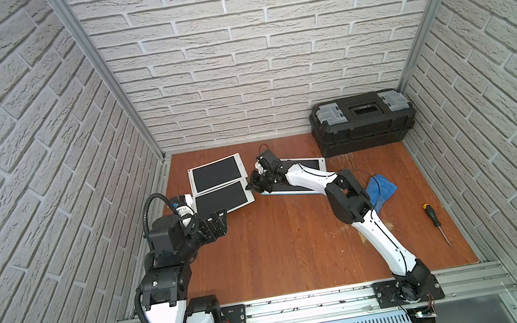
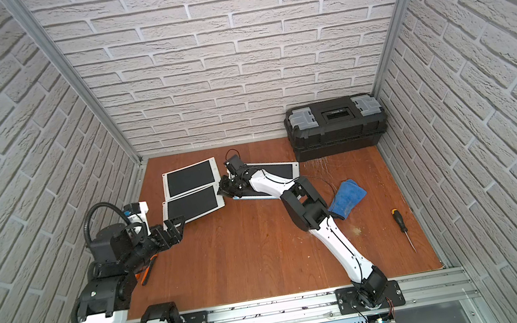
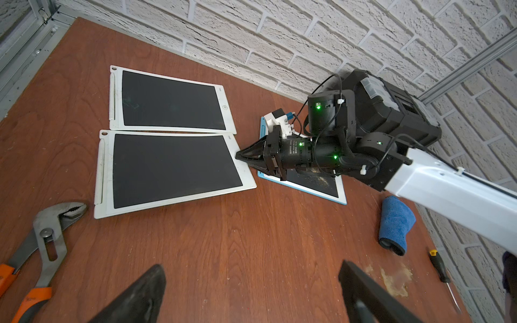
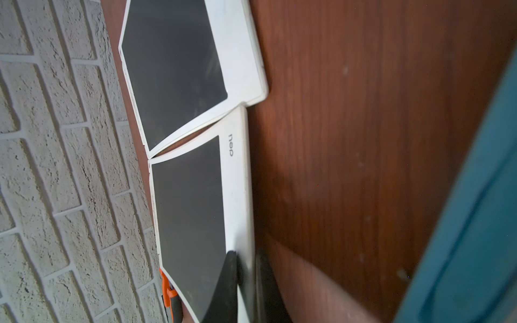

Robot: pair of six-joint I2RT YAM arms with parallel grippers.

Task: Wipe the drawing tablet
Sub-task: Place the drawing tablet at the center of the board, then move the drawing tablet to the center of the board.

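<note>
Three drawing tablets lie on the wooden table. Two white ones sit side by side at the back left, the near one (image 1: 222, 198) (image 3: 173, 167) and the far one (image 1: 216, 173) (image 3: 170, 100). A blue-edged tablet (image 1: 310, 163) (image 3: 321, 181) lies partly under my right arm, with dusty specks on its screen. My right gripper (image 1: 252, 188) (image 3: 237, 155) (image 4: 246, 253) is turned on its side at the near white tablet's right edge. Its jaws stand a narrow gap apart, with that tablet's bezel between them. A folded blue cloth (image 1: 382, 189) (image 3: 396, 223) lies to the right, held by nothing. My left gripper (image 1: 218, 217) (image 3: 251, 265) hovers wide open and empty over bare wood.
A black toolbox (image 1: 362, 120) stands in the back right corner. A screwdriver (image 1: 436, 221) lies near the right wall. Orange-handled pliers (image 3: 47, 232) lie at the left beside my left arm. Brick walls close in three sides.
</note>
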